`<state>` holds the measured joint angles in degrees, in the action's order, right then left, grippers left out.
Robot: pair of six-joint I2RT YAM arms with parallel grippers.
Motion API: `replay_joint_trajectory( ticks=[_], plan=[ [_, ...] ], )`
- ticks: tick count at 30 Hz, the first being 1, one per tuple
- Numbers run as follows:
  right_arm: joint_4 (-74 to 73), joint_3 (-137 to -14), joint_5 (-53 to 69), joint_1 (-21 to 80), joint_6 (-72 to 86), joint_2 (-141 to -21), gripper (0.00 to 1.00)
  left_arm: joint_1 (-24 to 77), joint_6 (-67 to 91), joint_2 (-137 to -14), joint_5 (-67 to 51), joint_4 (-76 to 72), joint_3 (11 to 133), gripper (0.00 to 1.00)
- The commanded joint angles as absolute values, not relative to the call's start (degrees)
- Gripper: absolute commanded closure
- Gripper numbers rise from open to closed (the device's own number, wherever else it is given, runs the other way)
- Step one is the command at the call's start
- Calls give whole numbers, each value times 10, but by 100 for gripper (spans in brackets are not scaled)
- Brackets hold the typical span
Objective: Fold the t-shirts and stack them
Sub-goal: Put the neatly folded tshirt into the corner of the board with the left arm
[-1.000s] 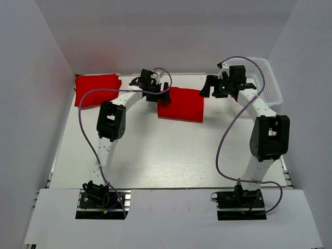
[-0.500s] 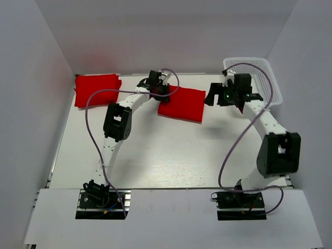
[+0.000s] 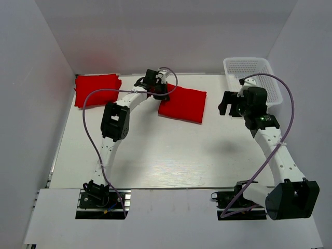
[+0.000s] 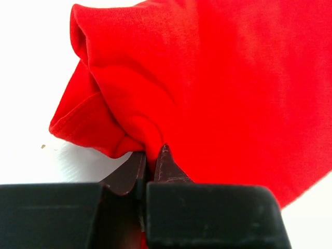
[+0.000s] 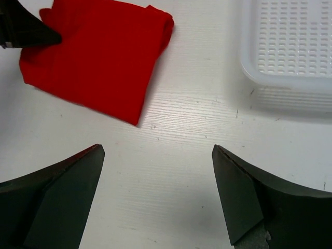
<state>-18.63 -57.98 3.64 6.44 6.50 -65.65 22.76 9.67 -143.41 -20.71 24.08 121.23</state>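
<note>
Two dark fingers of the left claw [image 4: 152, 158] meet on a bunched corner of the folded t-shirt [image 4: 233, 83], pinching the red cloth with no gap showing between them. From that pinch the cloth spreads toward 12 and 2 o'clock in the left wrist view. Its hemmed layers pucker at 10 o'clock, with the white table [image 4: 31, 62] beyond.

Seen from above, the left claw [image 3: 157, 89] sits at the shirt's 10 o'clock corner. The folded t-shirt [image 3: 182, 105] lies on the table [image 3: 166, 150], toward 12 o'clock from the table's middle. A pile of t-shirts [image 3: 97, 89], also red and folded, rests well apart at 10 o'clock in the far left corner; how many it holds I cannot tell.

The right claw [image 5: 155, 153] stands wide open with nothing in it, hanging above the table [image 5: 181, 171]. In its own view the folded t-shirt [image 5: 98, 62] lies at 11 o'clock, and the tip of the left claw [image 5: 26, 31] is at the shirt's left corner. The white mesh basket [image 5: 290, 41] is at 1 o'clock. From above, the right claw [image 3: 228, 104] hangs between the shirt and the white mesh basket [image 3: 254, 63], which sits at 2 o'clock in the far right corner.
</note>
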Motion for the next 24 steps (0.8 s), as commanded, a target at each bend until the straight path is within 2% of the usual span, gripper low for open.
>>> replay_joint_trajectory(
  ticks=[1,15,18,24],
  plan=[
    [-205,-574,12,63,68,-633,10,207,67,-1347,-299,244,1223,100],
    [-222,-604,46,64,80,-613,10,112,-90,-1307,-362,412,1297,100],
    [-215,-602,53,64,89,-613,10,87,-98,-1293,-303,425,1313,100],
    [-200,-598,58,64,103,-612,10,41,-98,-1270,-285,447,1345,100]
  ],
)
